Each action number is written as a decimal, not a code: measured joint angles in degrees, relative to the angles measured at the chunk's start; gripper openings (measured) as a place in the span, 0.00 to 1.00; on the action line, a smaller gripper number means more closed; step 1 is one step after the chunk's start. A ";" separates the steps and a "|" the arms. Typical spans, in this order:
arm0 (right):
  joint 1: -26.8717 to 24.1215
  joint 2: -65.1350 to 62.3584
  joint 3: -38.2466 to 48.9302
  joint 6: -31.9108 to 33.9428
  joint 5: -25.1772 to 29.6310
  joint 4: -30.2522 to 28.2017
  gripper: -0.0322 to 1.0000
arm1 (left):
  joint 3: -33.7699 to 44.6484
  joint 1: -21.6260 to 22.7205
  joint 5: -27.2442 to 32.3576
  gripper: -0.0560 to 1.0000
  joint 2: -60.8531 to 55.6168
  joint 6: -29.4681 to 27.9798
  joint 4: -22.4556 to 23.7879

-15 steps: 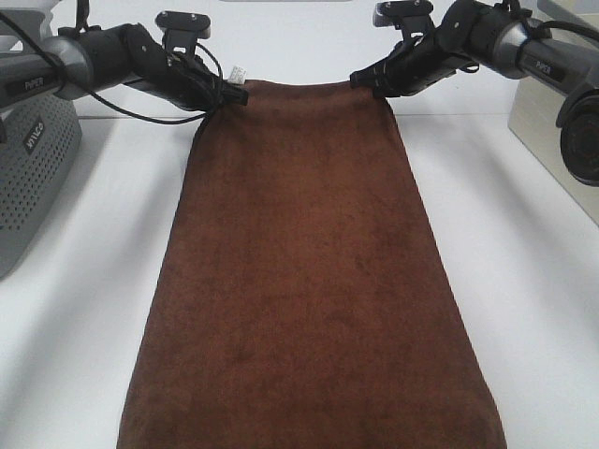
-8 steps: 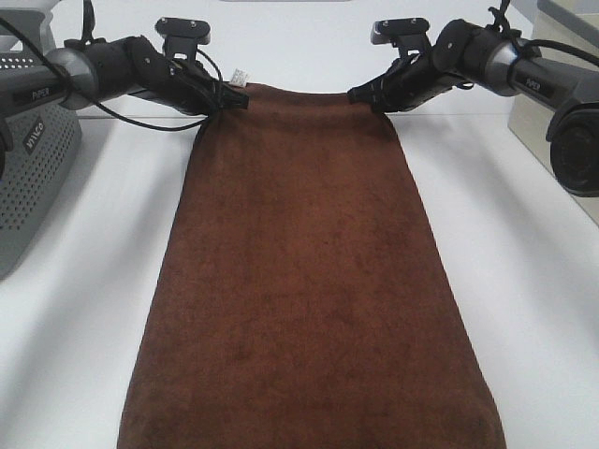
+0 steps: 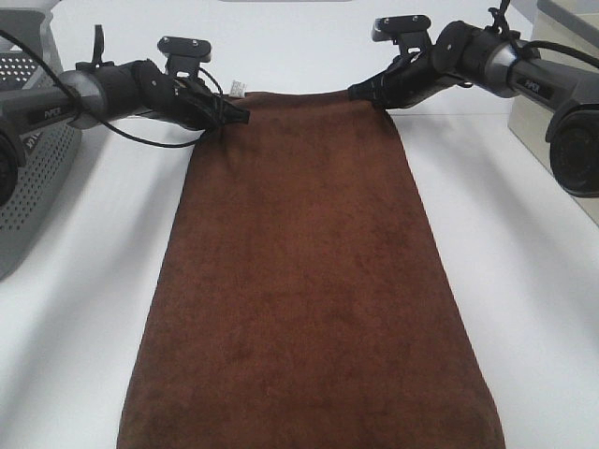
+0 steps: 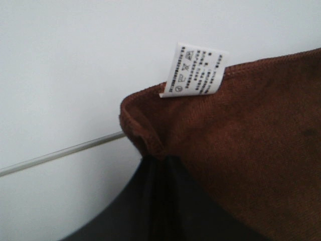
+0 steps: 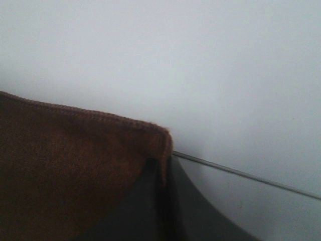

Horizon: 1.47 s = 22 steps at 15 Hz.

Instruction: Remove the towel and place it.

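Observation:
The dark brown towel (image 3: 309,281) lies stretched lengthwise down the white table, its near end at the bottom edge of the exterior view. My left gripper (image 3: 236,117) is shut on the towel's far left corner (image 4: 145,130), beside the small white tag (image 3: 237,90), which also shows in the left wrist view (image 4: 196,73). My right gripper (image 3: 360,92) is shut on the far right corner (image 5: 158,135). Both far corners are held slightly above the table.
A grey perforated basket (image 3: 33,178) stands at the left edge. A beige box (image 3: 552,131) stands at the right edge. The white table (image 3: 524,281) shows on both sides of the towel.
The left arm has lowered and moved its corner slightly toward the table. The right gripper has lowered slightly. The towel's far edge has shifted little.

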 joint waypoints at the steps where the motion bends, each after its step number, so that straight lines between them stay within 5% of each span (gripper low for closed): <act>1: 0.00 0.11 0.00 0.00 0.00 0.00 0.04 | 0.00 0.00 -0.11 0.13 0.06 0.00 0.00; 4: 0.00 0.29 0.00 0.23 -0.06 0.00 0.10 | 0.00 0.00 -0.69 0.27 0.06 0.00 -0.06; 8: 0.00 0.29 0.00 0.46 -1.26 -0.57 0.64 | 0.00 0.00 -6.13 0.60 0.06 0.00 -0.17; 9: 0.00 0.29 0.00 0.46 -1.43 -0.86 0.70 | 0.00 0.00 -6.99 0.64 0.06 0.00 -0.29; 13: 0.00 0.23 0.00 0.46 -1.20 -1.72 0.74 | 0.00 0.06 -6.53 0.66 -0.29 0.00 0.17; 16: 0.00 -3.67 0.00 0.46 6.07 -2.06 0.74 | 0.00 0.23 3.84 0.67 -4.24 0.00 4.70; 18: 0.00 -9.63 0.00 2.12 16.62 -1.78 0.75 | 0.00 0.23 17.48 0.74 -9.51 -0.46 7.56; 22: -0.74 -22.63 0.00 9.80 34.55 -4.30 0.79 | 0.00 1.03 40.45 0.82 -22.69 -11.97 16.79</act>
